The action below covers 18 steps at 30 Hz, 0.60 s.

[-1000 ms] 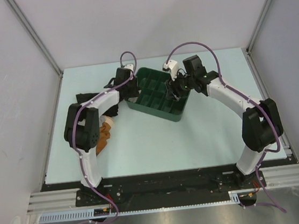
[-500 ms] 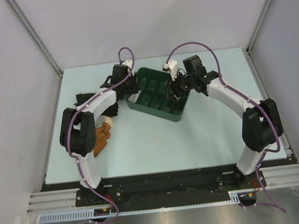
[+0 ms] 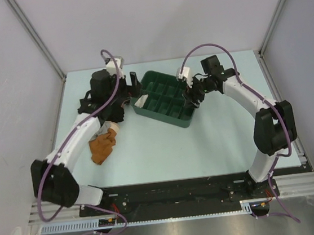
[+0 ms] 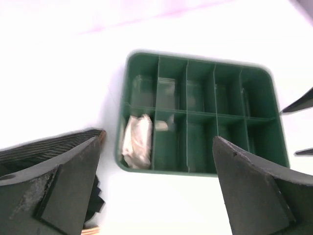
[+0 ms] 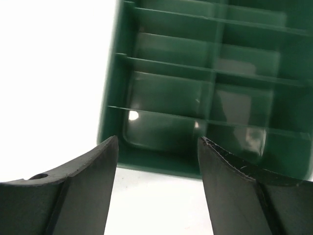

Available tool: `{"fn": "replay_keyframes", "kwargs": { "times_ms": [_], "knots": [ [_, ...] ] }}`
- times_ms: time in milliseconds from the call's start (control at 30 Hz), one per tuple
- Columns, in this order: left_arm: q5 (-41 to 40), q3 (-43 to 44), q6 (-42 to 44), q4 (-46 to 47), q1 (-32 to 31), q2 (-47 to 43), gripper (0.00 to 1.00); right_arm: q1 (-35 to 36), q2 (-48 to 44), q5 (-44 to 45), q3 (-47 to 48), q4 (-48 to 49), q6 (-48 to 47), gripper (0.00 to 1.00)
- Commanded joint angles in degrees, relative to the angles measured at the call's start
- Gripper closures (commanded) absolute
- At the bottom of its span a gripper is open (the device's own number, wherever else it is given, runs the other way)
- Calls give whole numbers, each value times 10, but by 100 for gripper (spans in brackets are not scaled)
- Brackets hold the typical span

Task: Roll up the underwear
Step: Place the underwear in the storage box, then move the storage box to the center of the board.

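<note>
The underwear [image 4: 137, 142] is a small cream roll lying in the near-left corner compartment of the green tray [image 4: 198, 56]. From above, the underwear [image 3: 141, 101] shows at the left corner of the tray [image 3: 187, 120]. My left gripper [image 3: 131, 92] hangs just left of that corner, jaws wide open and empty. In the left wrist view the left gripper [image 4: 157, 138] frames the tray from a short way back. My right gripper [image 3: 193, 95] is open at the tray's right edge. In the right wrist view the right gripper [image 5: 157, 139] holds nothing and stands over the tray's rim [image 5: 156, 169].
A black garment [image 3: 87, 100] lies on the table under my left arm, with an orange-brown garment [image 3: 103, 146] nearer the front. The black garment [image 4: 93, 205] shows by my left finger. The tray's other compartments look bare. Frame posts rise at the back corners.
My left gripper opened wide and drew back left from the tray as its arm swung outward; the underwear now shows in the corner compartment. My right gripper opened wider and shifted slightly right.
</note>
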Motion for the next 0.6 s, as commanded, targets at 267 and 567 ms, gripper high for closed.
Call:
{"fn": "replay_keyframes", "kwargs": {
  "times_ms": [267, 567],
  "knots": [
    [5, -180, -75, -1, 90, -225, 0, 103, 43, 49, 72, -97, -74, 34],
    [10, -280, -57, -45, 91, -360, 0, 19, 109, 117, 162, -60, 23, 42]
  ]
}}
